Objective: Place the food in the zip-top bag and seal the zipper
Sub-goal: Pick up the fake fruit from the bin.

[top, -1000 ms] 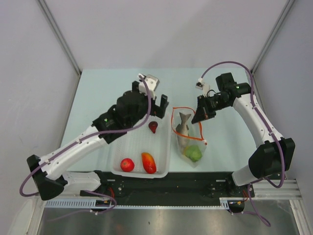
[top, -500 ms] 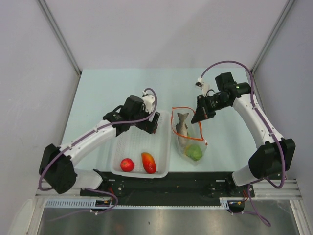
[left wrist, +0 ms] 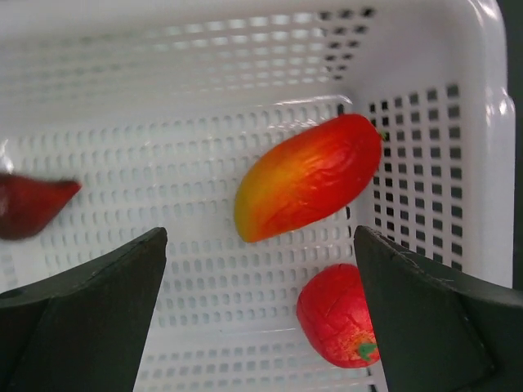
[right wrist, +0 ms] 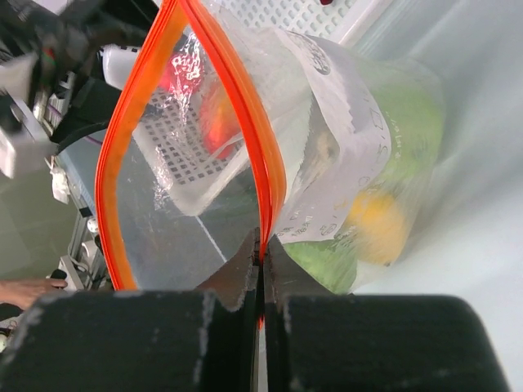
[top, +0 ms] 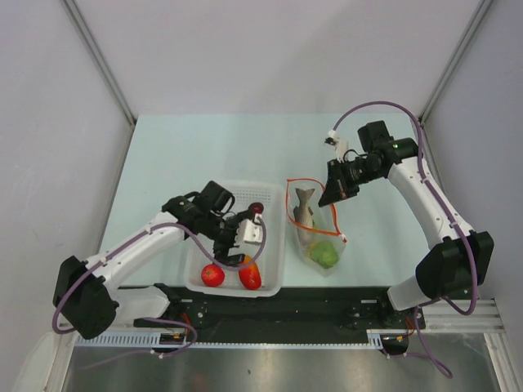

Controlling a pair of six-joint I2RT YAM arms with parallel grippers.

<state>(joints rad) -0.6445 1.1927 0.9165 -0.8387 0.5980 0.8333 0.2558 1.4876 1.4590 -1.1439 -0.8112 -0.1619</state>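
Item one, left gripper (left wrist: 260,265): jaws spread wide, nothing between them, poised over the near half of the white basket (left wrist: 204,73). Item two, red round fruit (left wrist: 339,317): on the basket floor in a near corner, close to the side wall and just beside one finger in the wrist view. Item three, orange-red piece (left wrist: 309,178): elongated, lying aslant next to the round fruit, the two close and perhaps touching. Item four, dark red piece (top: 257,210): apart from the others, toward the basket's far end. Step in hand, as judged: pick one of the near pair for the bag. Recommended handling: centre the jaws on one piece only. Span the orange-red piece across its narrow width, not along its length. Descend with one finger clear of the wall and the other clear of the neighbour, so nothing is nudged. Close firmly, since the smooth shells likely slip. Item five, zip-top bag (top: 317,237): on the table right of the basket, holding the grey fish (top: 306,208), the green ball fruit (top: 324,256) and a yellow-orange fruit (right wrist: 377,224). Item six, zipper (right wrist: 102,175): unsealed, its orange strip bowed into an open loop. Item seven, right gripper (right wrist: 261,245): pinched tight on one side of the zipper, holding the mouth open. The carry should cross the basket wall and release well inside that loop.
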